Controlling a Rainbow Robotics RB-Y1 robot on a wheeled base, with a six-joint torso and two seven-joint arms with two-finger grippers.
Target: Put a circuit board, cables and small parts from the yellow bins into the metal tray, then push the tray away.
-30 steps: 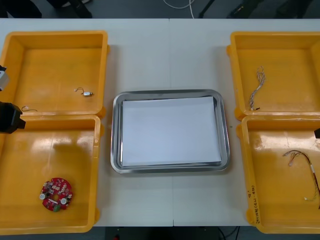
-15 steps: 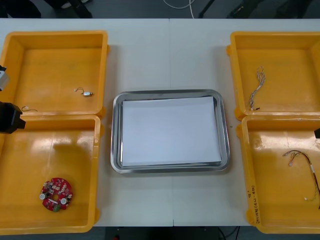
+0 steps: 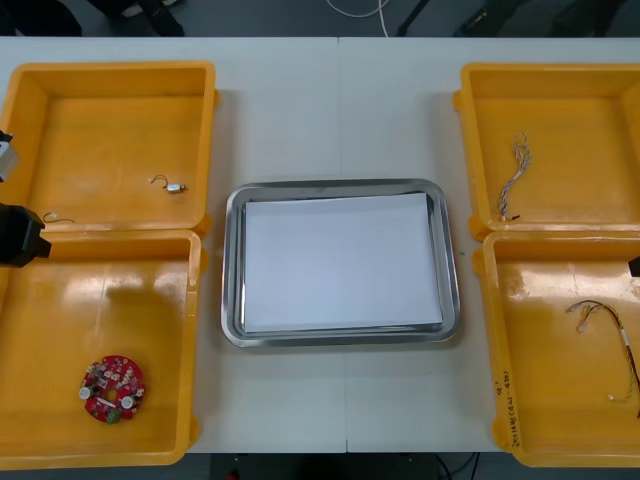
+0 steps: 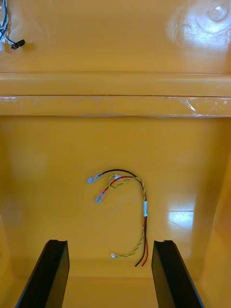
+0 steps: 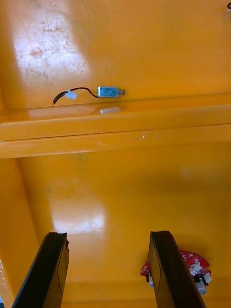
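Observation:
My left gripper (image 5: 108, 272) hangs open over the near left yellow bin (image 3: 195, 300), nothing between its fingers. The round red circuit board (image 5: 195, 265) lies just outside one finger, and in the front view it sits in that bin's near half (image 3: 112, 389). A small metal part (image 5: 109, 91) with a short black lead rests beyond the divider, in the far left bin (image 3: 176, 187). My right gripper (image 4: 110, 272) is open above the near right bin (image 3: 490, 330), with the red and yellow cable (image 4: 145, 208) on the floor between and just ahead of its fingers.
The metal tray (image 3: 232, 270), white inside, lies at the table's middle between the bins. A twisted blue and white cable (image 3: 514, 176) lies in the far right bin. Both arms show at the side edges, the left one (image 3: 18, 236) over the bin divider.

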